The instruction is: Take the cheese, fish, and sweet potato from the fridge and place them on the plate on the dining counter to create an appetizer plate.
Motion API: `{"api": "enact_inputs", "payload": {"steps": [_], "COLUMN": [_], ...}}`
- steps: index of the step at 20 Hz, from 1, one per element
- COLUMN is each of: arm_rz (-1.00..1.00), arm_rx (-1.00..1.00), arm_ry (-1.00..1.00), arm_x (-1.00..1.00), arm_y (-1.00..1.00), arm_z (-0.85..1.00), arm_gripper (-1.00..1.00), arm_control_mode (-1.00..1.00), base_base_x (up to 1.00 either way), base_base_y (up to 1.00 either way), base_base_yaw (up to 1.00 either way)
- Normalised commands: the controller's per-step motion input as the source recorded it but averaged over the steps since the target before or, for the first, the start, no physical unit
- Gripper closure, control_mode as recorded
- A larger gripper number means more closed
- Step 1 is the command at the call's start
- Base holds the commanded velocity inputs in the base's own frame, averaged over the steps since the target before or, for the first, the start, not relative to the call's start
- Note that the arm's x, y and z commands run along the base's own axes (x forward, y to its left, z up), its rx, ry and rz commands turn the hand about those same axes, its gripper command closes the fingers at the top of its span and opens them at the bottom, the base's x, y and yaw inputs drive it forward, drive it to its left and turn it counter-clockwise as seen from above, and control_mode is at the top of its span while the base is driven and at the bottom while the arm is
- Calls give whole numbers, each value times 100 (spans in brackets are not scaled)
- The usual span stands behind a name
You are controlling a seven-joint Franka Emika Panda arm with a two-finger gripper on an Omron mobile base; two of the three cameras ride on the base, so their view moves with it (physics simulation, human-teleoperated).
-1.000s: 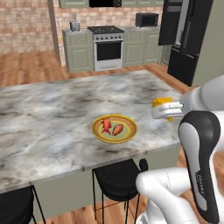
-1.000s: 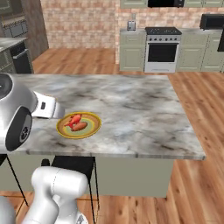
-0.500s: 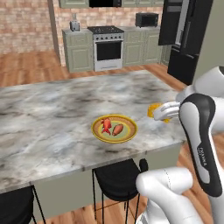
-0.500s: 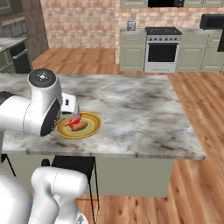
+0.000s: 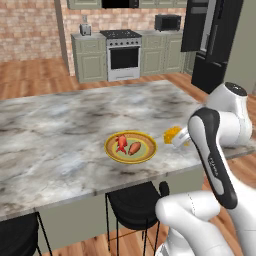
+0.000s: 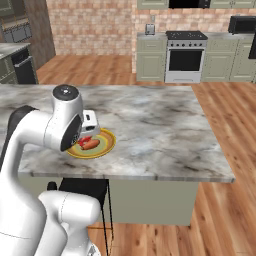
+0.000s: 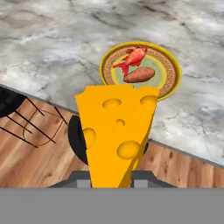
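The cheese [image 7: 118, 131], a yellow-orange wedge with holes, sits between my gripper's fingers, and my gripper [image 5: 176, 138] is shut on it. In the left base view the cheese [image 5: 172, 134] hangs high above the level of the dining counter [image 5: 60, 125], a short way right of the plate [image 5: 112, 150]. The red fish [image 5: 121, 142] and the orange-brown sweet potato [image 5: 134, 148] lie side by side on that plate. From the hand, the plate [image 7: 168, 85] with the fish [image 7: 133, 57] and the sweet potato [image 7: 139, 75] lies beyond the cheese. The arm hides part of the plate [image 6: 102, 146] in the right base view.
Black stools [image 5: 132, 205] stand under the counter's near edge, one of them a stool [image 7: 78, 135] below the cheese. The black fridge [image 5: 215, 45] is at the far right. A stove [image 5: 122, 52] and green cabinets line the back wall. Bare marble surrounds the plate.
The arm has swung in from the counter's right edge toward the plate with the cheese held in the gripper. The plate, fish and sweet potato have stayed in place.
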Motion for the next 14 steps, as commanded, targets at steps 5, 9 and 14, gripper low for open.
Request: {"api": "enact_inputs", "payload": {"steps": [5, 9, 14], "arm_rz": [1, 0, 0], "arm_rx": [-5, 0, 0], "arm_ry": [4, 0, 1], "arm_x": [37, 16, 38], "arm_y": [6, 0, 0], "arm_z": [-9, 0, -10], "arm_gripper": [100, 100, 100], "arm_control_mode": [-100, -100, -100], "base_base_x": [0, 0, 0], "base_base_y": [0, 0, 0], "base_base_yaw": [0, 0, 0]}}
